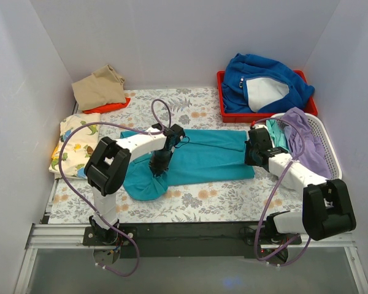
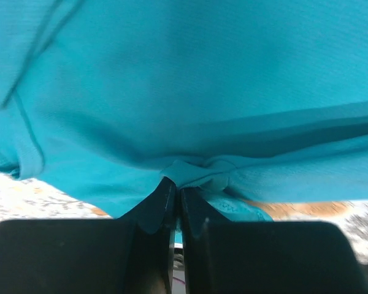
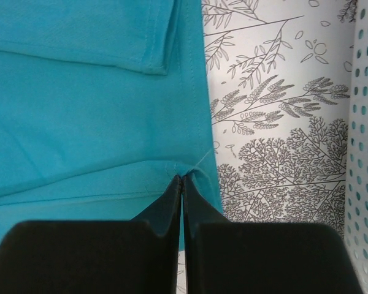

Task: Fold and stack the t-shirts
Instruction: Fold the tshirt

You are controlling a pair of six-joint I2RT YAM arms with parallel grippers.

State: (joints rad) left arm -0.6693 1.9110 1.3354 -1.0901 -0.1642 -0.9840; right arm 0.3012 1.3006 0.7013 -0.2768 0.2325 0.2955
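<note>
The left claw [image 2: 176,184] and right claw [image 3: 183,179] are pinching the shirt [image 1: 202,156]. It is looking soft and floppy; grabbing edges seems best.

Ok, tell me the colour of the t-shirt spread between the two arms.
The t-shirt is plain teal; the top external view shows it best.

The top view looks down from high at the near edge over the whole surface [image 1: 196,199]. Both wrist views sit close against the teal t-shirt [image 1: 208,156], which all three share.
</note>
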